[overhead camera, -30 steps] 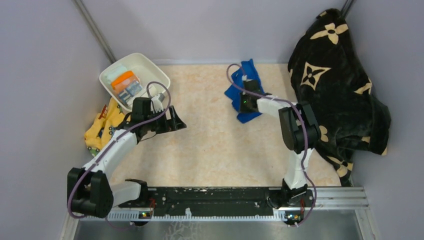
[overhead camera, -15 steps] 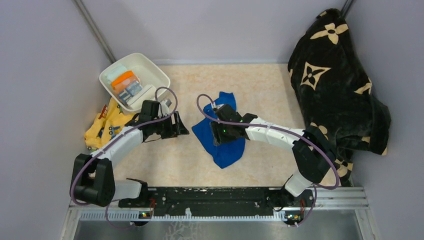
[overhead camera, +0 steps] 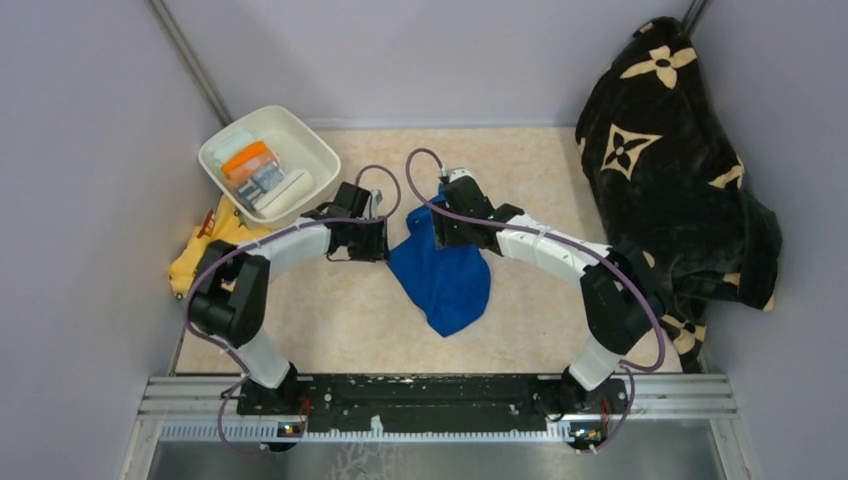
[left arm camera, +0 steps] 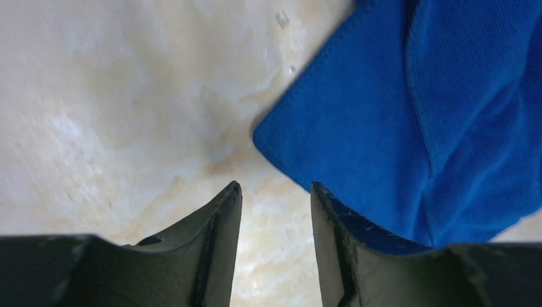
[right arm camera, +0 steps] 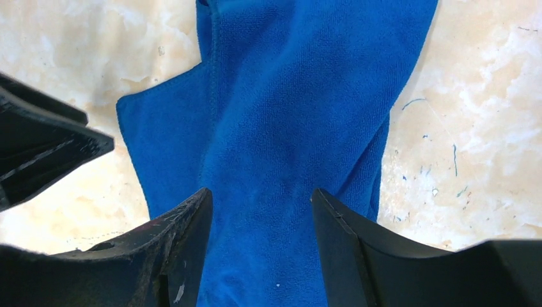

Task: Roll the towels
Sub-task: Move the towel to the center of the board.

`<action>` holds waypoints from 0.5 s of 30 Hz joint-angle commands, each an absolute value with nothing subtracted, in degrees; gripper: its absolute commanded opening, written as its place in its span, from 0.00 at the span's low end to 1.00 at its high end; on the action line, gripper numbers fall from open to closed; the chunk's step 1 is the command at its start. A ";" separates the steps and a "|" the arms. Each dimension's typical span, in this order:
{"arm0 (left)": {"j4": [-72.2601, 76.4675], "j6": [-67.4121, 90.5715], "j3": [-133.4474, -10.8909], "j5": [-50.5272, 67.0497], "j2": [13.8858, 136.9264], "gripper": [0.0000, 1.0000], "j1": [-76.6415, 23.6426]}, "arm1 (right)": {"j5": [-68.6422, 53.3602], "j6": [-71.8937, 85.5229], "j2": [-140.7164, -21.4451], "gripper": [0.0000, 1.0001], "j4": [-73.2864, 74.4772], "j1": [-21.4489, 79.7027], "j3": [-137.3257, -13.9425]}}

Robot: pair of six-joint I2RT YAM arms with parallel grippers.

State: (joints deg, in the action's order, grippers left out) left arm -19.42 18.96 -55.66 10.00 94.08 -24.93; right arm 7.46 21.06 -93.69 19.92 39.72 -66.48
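The royal blue towel (overhead camera: 442, 282) lies crumpled and partly spread on the middle of the table. My right gripper (overhead camera: 447, 232) hovers over its far end, jaws open, with blue cloth (right arm camera: 287, 96) flat below them and nothing pinched. Just beside the towel's left corner (left arm camera: 300, 137) is my left gripper (overhead camera: 383, 243), open with only bare tabletop between its fingers (left arm camera: 214, 236). A cream-white towel (overhead camera: 288, 192) and a printed blue-and-orange towel (overhead camera: 252, 165) lie rolled in the white basin (overhead camera: 305, 135).
The white basin stands at the back left. A yellow printed cloth (overhead camera: 203, 255) lies bunched by the left wall. A large black blanket with cream flowers (overhead camera: 670, 170) is heaped along the right wall. My left gripper's finger (right arm camera: 45, 153) shows in the right wrist view.
The right gripper pulled the blue towel from the back of the table to the middle and opened. The left arm swung right to the towel's left corner, its jaws narrowing.
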 commanded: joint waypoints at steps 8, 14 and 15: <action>-23.30 13.50 -65.66 -3.11 107.05 0.47 -30.67 | 7.01 18.78 -92.26 0.60 12.84 37.92 -62.58; -26.83 13.83 -65.86 -6.16 110.29 0.35 -33.34 | 7.06 17.38 -92.23 0.61 11.77 37.32 -63.32; -26.88 14.13 -65.22 -6.24 110.30 0.33 -33.86 | 6.99 17.14 -92.89 0.61 11.68 37.21 -63.98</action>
State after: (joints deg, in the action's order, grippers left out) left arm -22.11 14.20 -67.59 -4.32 106.48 -32.01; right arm 7.03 18.94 -94.02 15.20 37.87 -62.17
